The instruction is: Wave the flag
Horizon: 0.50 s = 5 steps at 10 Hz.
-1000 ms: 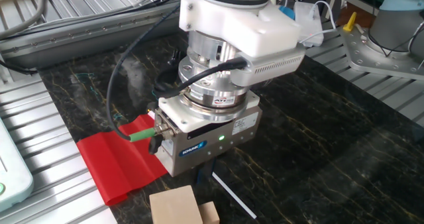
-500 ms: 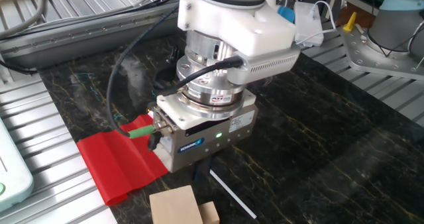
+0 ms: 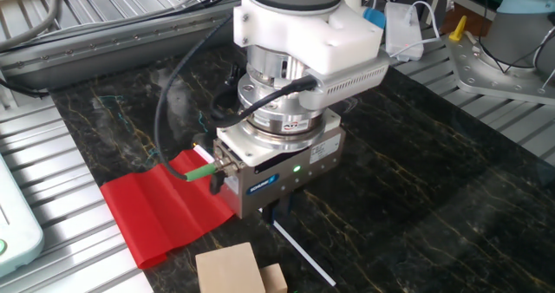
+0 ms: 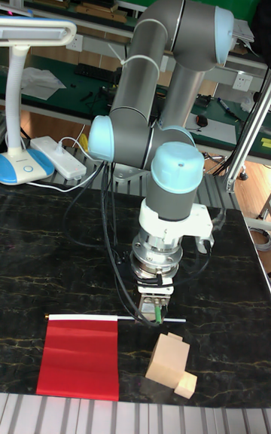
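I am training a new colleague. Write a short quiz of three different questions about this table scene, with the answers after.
1. True or false: the flag lies flat on the table.
2. Multiple choice: the wooden blocks sit (A) on the red cloth, (B) on the table beside the cloth, below the free end of the stick, (C) in the gripper.
3. Short answer: over which part of the flag is the gripper?

Key
1. True.
2. B.
3. Over the white stick, just past the cloth's edge; whether the fingers are closed on it cannot be seen.
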Each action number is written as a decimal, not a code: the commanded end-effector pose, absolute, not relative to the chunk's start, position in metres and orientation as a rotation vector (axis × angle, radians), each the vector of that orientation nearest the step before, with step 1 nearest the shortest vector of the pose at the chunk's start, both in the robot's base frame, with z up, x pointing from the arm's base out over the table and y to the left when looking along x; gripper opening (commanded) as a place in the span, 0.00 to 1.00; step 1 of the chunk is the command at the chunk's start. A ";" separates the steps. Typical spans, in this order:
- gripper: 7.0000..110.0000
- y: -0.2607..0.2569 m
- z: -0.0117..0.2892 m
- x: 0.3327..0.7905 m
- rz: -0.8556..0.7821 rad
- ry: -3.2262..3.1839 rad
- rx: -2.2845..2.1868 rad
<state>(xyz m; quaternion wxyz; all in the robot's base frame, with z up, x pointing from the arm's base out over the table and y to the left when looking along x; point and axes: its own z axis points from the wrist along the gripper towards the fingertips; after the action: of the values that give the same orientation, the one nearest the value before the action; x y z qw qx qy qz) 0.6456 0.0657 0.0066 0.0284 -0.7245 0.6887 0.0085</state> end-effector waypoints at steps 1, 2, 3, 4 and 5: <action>0.15 0.066 0.005 0.644 0.030 2.128 -2.224; 0.15 0.065 0.005 0.645 0.020 2.138 -2.218; 0.15 0.067 0.005 0.645 0.020 2.143 -2.213; 0.15 0.068 0.005 0.646 0.019 2.146 -2.209; 0.15 0.068 0.005 0.648 0.011 2.147 -2.207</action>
<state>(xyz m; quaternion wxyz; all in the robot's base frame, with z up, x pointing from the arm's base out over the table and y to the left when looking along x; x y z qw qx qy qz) 0.6451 0.0660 0.0046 0.0272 -0.7219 0.6914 0.0044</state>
